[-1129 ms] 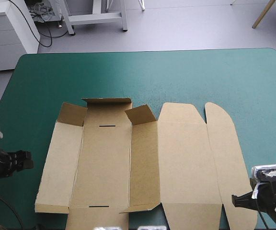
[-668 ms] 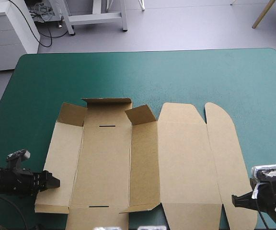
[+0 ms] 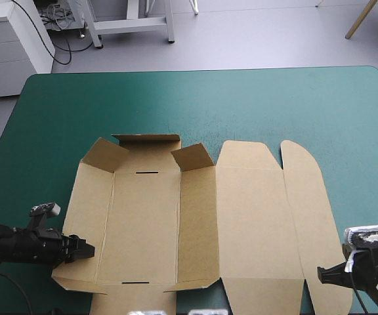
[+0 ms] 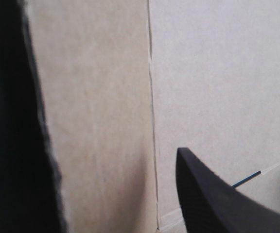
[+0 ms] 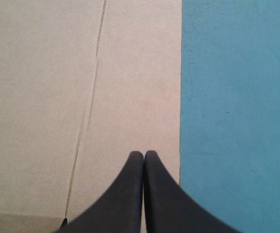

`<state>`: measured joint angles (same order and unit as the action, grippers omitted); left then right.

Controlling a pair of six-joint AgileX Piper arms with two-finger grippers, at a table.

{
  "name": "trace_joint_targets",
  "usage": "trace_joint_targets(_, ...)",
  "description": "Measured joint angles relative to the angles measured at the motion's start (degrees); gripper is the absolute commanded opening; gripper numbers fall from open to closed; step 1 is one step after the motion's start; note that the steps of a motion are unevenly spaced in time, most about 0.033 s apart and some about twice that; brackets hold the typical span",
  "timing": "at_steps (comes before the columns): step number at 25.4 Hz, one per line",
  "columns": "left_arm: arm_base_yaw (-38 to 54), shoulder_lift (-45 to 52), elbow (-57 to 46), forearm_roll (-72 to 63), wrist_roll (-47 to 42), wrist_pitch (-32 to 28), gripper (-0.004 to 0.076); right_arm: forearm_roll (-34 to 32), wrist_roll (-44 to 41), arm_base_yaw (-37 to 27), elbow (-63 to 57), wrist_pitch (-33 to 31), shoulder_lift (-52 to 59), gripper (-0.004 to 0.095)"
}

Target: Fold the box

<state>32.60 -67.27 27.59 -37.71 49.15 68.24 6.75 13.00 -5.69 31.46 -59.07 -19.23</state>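
In the high view the box (image 3: 202, 216) lies across the lower centre of the table (image 3: 241, 98). The left gripper (image 3: 89, 250) sits at its lower-left edge, the right gripper (image 3: 321, 275) at its lower-right corner.

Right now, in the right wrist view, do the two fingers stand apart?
No: the fingers meet in one pointed arch above the box.

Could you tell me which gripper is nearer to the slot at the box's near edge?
Left. The left gripper is at the box's left panel, close beside the slot; the right gripper is at the rightmost flap, across the box.
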Motion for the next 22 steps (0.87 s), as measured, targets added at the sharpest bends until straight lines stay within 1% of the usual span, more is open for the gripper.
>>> trace_joint_targets(1, -0.2, 0.0, 0.0, 0.0, 0.0, 0.0, 0.0164, 0.0, 0.0, 0.0, 0.0, 0.0, 0.0, -0.0019)
trace_joint_targets(2, -0.3, 0.0, 0.0, 0.0, 0.0, 0.0, 0.0066, 0.0, 0.0, 0.0, 0.0, 0.0, 0.0, -0.0019)
trace_joint_targets(4, -0.3, 0.0, 0.0, 0.1, 0.0, 0.0, -0.0008, 0.0, 0.0, 0.0, 0.0, 0.0, 0.0, -0.0019)
trace_joint_targets(11, -0.5, 0.1, 0.1, -0.5, -1.1, 0.8, -0.001, 0.0, 0.0, 0.0, 0.0, 0.0, 0.0, -0.0019)
trace_joint_targets(14, -2.0, 0.1, 1.8, 0.2, -1.6, 0.8, -0.001, 0.0, 0.0, 0.0, 0.0, 0.0, 0.0, -0.0019)
trace_joint_targets(17, -5.4, 0.1, 5.8, 2.3, -3.5, 0.8, -0.001, 0.0, 0.0, 0.0, 0.0, 0.0, 0.0, -0.0019)
trace_joint_targets(22, -14.3, 0.0, 15.1, 7.7, -10.4, 2.5, -0.001, 0.0, 0.0, 0.0, 0.0, 0.0, 0.0, -0.0019)
